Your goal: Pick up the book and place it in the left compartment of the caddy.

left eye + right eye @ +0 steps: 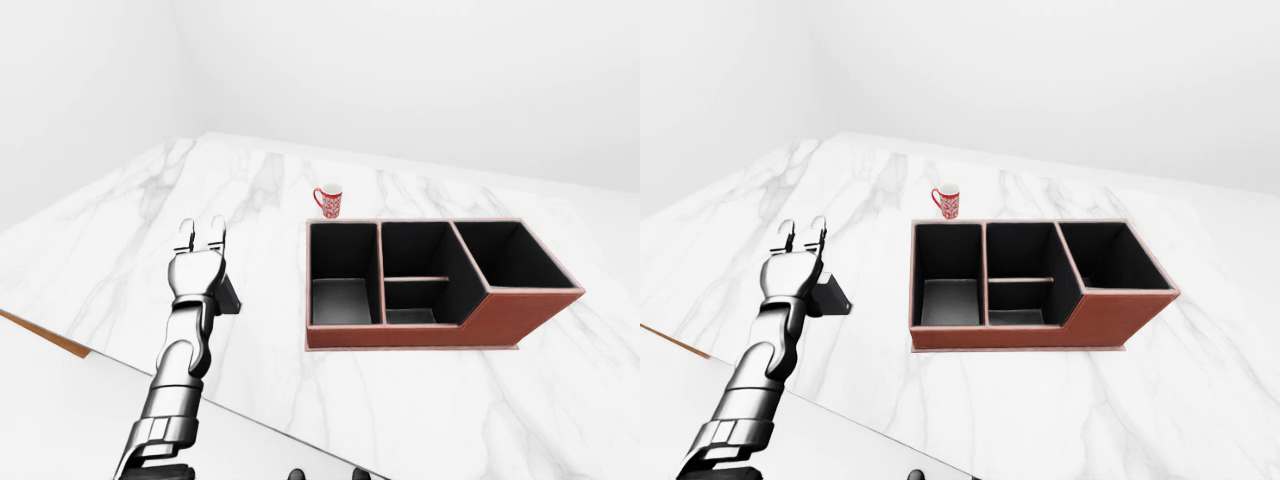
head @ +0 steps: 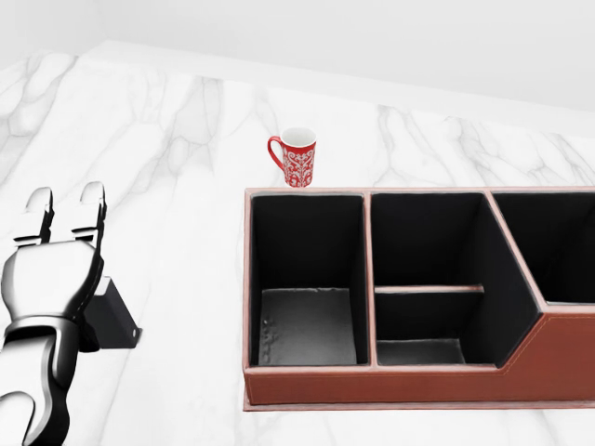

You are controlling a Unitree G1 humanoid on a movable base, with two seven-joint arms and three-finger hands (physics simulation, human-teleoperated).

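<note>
The book [image 2: 113, 318] is a dark grey slab on the marble counter at the left of the head view, mostly hidden under my left hand [image 2: 63, 206]. The hand is over it with its fingers stretched straight out, not curled round it. The caddy [image 2: 390, 384] is red-brown with black inside and stands to the right of the hand. Its left compartment [image 2: 309, 321] holds nothing. My right hand shows only its fingertips, at the bottom edge of the left-eye and right-eye views.
A red and white patterned mug [image 2: 296, 158] stands just beyond the caddy's left compartment. The caddy has two small middle compartments and a larger right one [image 1: 510, 255]. The counter's near edge [image 1: 250, 418] runs diagonally across the bottom of the left-eye view.
</note>
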